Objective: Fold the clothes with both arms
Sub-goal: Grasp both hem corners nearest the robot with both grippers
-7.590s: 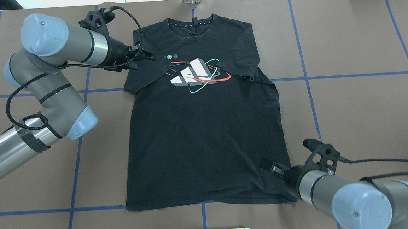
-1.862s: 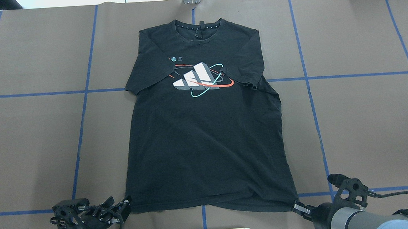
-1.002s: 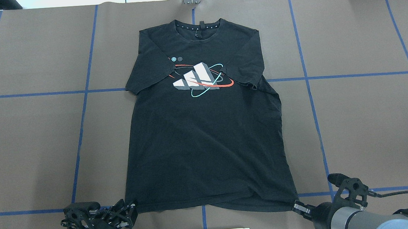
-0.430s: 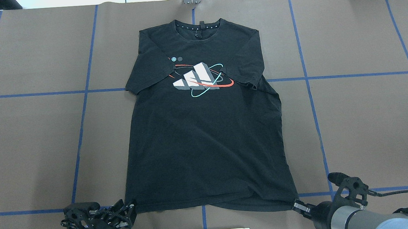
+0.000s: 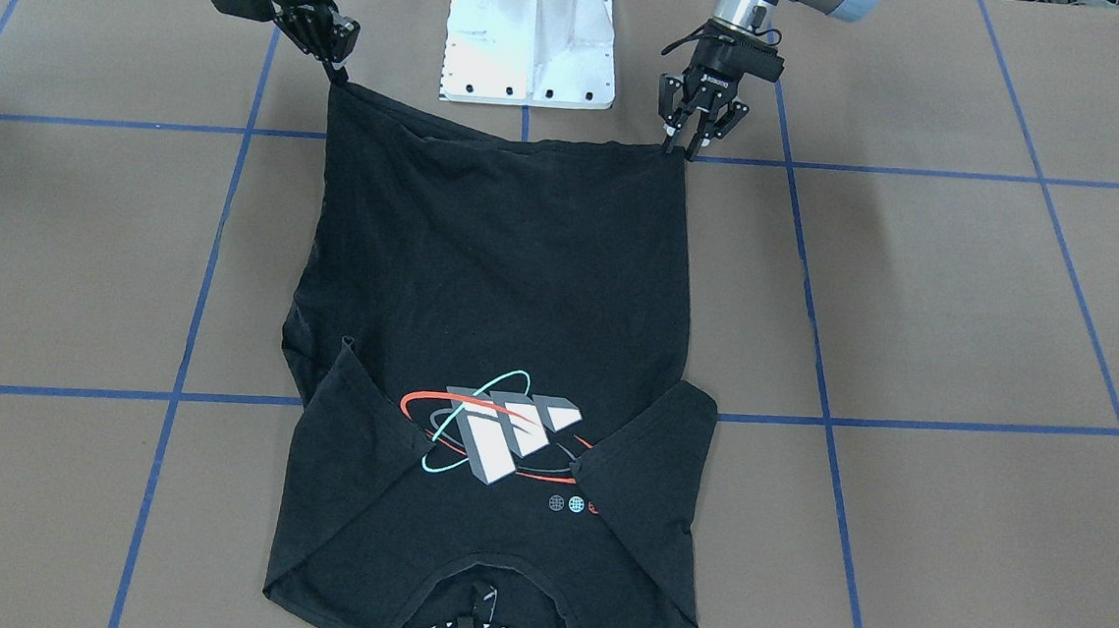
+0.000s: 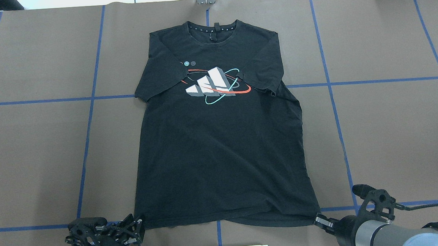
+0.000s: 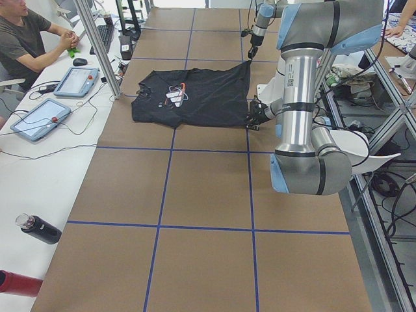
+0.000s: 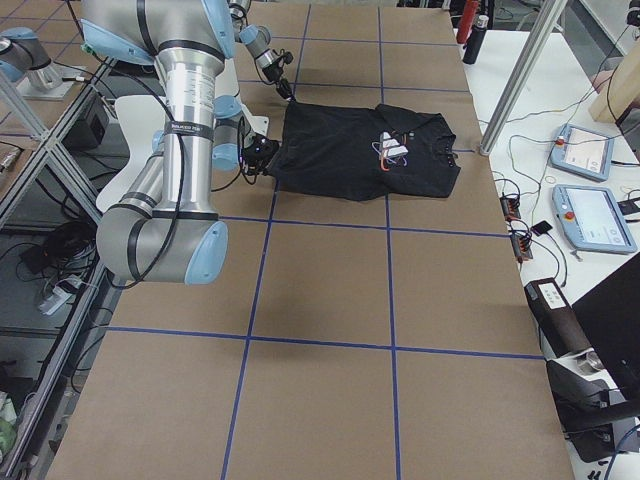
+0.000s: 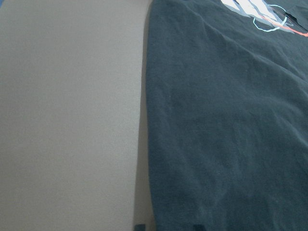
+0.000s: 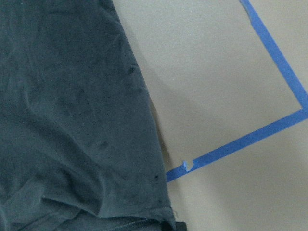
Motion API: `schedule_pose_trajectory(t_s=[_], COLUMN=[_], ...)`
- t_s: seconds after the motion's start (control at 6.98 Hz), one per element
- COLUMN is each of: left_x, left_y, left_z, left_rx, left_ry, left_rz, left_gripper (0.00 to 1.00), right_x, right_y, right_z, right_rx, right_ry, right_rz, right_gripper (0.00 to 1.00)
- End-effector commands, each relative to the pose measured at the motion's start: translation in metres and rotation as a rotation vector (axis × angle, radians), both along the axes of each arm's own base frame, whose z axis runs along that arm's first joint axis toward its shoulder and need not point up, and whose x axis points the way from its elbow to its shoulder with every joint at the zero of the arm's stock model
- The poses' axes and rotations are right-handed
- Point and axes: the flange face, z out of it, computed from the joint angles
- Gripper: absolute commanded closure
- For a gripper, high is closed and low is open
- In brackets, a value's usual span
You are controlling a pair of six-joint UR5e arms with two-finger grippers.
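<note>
Black short-sleeved T-shirt, spread flat and print-up mid-surface, collar toward the far edge, hem toward the robot's edge. Both sleeves folded inward over the chest, overlapping the ends of the red, teal and grey-white logo. Right claw pinched on the hem's right corner, cloth peaked to a point there. Left claw spread at the hem's left corner, fingertips either side of the cloth edge.
</note>
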Motion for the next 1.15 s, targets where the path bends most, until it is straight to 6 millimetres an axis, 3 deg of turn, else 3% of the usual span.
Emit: schedule_pose_trajectory(t_s=[0.0,0.14,0.43,0.86,1.0], left_x=[0.000,-0.002,-0.003,-0.022,-0.047], left_y=[0.000,0.000,0.000,-0.001,-0.004], left_z=[0.001,-0.002,-0.003,-0.045,-0.061], left_rx=[-0.002,-0.003,-0.007,-0.051,-0.073], left_ry=[0.000,0.005,0.008,0.110,0.155], left_rz=[0.001,0.002,0.006,0.028,0.024], left_gripper=[0.85,1.00,1.00,1.00,1.00], right_x=[-0.001,-0.001,0.000,0.015,0.024], right_y=[0.000,0.000,-0.001,-0.014,-0.018], right_z=[0.000,0.000,-0.001,-0.014,-0.023], right_rx=[-0.001,0.000,0.000,-0.032,-0.054], right_ry=[0.000,-0.001,-0.001,-0.033,-0.053], right_rz=[-0.001,0.000,0.003,0.001,-0.010], right_gripper=[1.00,1.00,1.00,1.00,1.00])
